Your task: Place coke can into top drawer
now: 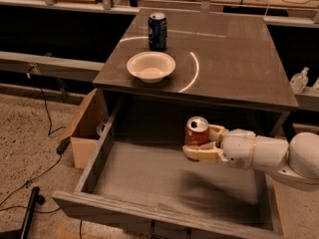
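Note:
The coke can [196, 132], red-orange with a silver top, is upright in my gripper [203, 142]. The gripper's cream fingers [203, 153] are shut around the can from the right. The white arm reaches in from the lower right. The can hangs above the right middle of the open top drawer [149, 183], a wide shallow grey-brown box pulled out toward the camera. The can's shadow lies on the drawer bottom below and to the right.
On the cabinet top [234, 59] stand a dark blue soda can [157, 31] and a white bowl [150, 66]. A small light-wood box [85, 131] sits on the floor left of the drawer. Cables and a black object [30, 208] lie on the floor at left.

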Controlling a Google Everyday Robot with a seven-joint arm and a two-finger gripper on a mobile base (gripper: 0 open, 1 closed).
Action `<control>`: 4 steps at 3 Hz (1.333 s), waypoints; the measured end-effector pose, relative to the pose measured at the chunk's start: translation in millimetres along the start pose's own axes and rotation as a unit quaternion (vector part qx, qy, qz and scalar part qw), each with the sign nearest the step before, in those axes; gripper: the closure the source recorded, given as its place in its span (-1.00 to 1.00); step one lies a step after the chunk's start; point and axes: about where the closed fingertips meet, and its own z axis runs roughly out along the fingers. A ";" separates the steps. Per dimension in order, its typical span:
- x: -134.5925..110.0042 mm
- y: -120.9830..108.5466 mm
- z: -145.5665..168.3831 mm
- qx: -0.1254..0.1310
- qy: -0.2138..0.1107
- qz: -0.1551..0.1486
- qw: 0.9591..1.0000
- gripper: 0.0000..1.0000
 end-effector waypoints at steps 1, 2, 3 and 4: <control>21.7 -14.8 27.0 -0.012 0.007 -0.014 1.000 1.00; 32.8 -20.8 49.2 -0.016 0.005 -0.027 1.000 1.00; 41.2 -18.4 79.7 -0.019 -0.004 -0.035 0.999 1.00; 42.9 -17.7 97.2 -0.026 -0.012 -0.040 0.999 1.00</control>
